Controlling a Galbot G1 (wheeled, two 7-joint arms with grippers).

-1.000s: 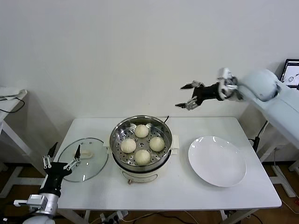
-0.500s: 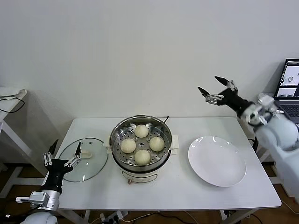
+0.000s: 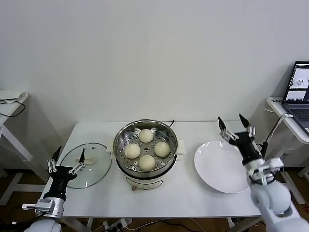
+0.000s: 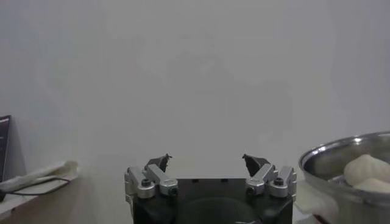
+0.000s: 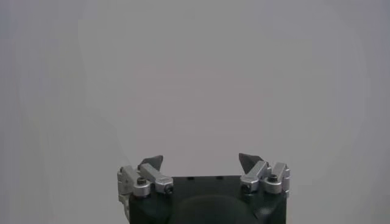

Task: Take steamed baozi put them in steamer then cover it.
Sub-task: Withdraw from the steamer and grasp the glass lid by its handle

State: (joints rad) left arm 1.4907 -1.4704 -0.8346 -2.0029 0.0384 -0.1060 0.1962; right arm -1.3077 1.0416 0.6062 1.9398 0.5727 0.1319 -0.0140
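The left gripper (image 3: 67,158) is raised at the desk's near left corner, pointing level toward the wall with its jaws spread wide and holding nothing, just in front of a glass lid (image 3: 87,165) that lies flat on the desk (image 3: 164,195). The right gripper (image 3: 236,127) also points level with its jaws wide and empty, poised over the far right edge of a bare white plate (image 3: 224,166), its forearm running down toward the lower right corner of the head view. The steamer (image 3: 145,150) stands uncovered at the middle of the white desk, between lid and plate, and the four steamed baozi (image 3: 147,149) sit on its perforated tray. A plain pale wall rises behind the desk; a side table with a laptop (image 3: 300,88) stands at the right, cut off by the edge. The right wrist view shows only bare wall past the fingertips (image 5: 152,162), and the left wrist view catches the steamer's rim and baozi inside it.
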